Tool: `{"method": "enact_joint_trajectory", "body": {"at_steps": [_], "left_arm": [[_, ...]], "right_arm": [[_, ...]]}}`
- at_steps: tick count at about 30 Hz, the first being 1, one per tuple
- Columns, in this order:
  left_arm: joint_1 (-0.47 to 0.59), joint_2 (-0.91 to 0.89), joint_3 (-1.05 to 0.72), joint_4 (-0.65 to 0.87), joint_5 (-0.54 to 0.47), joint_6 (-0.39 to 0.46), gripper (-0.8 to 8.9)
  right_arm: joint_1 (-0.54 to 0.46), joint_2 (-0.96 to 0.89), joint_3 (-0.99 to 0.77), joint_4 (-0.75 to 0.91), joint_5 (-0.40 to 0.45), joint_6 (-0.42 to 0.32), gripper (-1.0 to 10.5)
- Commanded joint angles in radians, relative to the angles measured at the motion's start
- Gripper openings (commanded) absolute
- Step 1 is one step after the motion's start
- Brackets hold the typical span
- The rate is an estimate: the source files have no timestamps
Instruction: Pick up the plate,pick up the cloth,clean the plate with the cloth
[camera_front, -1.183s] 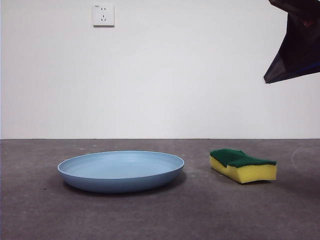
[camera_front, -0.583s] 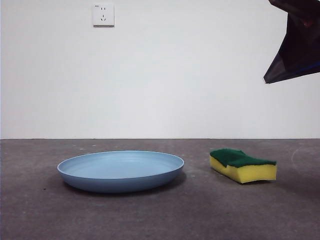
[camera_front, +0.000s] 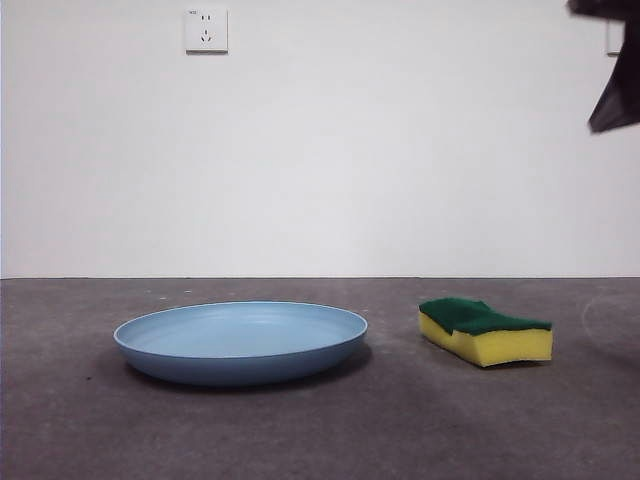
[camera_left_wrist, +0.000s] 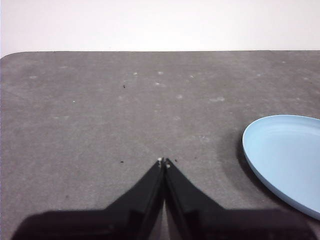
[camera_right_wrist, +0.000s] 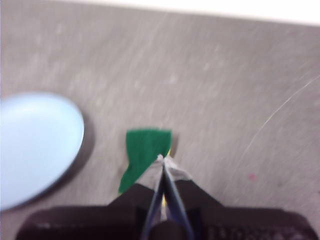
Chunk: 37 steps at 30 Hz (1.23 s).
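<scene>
Plate (camera_front: 240, 342) flat on the table (camera_front: 320, 430), sponge (camera_front: 485, 331) well apart beside it, green side up, both untouched. Right gripper (camera_right_wrist: 162, 159) hangs high over the sponge, jaws pressed together, empty, moving away. Left gripper (camera_left_wrist: 164, 161), jaws closed too, waits near the plate's rim.

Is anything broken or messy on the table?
No, nothing stands out. The plate sits flat and looks whole, and the sponge lies beside it, green side up, not touching it. Nothing is spilled. Both grippers are shut and hold nothing.
</scene>
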Motion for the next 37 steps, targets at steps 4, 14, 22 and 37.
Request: {"method": "enact_joint_trajectory", "body": {"at_steps": [4, 14, 22, 37], "left_arm": [[0.003, -0.003, -0.013, 0.002, 0.005, -0.002, -0.03], [0.003, -0.003, -0.014, 0.002, 0.005, -0.002, -0.03], [0.003, -0.003, -0.013, 0.002, 0.005, -0.002, -0.03], [0.003, -0.003, -0.014, 0.002, 0.005, -0.002, -0.03]], "right_arm": [[-0.246, -0.188, -0.008, -0.006, -0.001, 0.044, 0.0], [-0.509, -0.467, -0.239, 0.084, -0.216, 0.072, 0.0], [-0.510, -0.602, -0.422, 0.146, -0.326, 0.082, 0.0], [-0.510, -0.647, -0.480, 0.055, -0.402, 0.072, 0.0]]}}
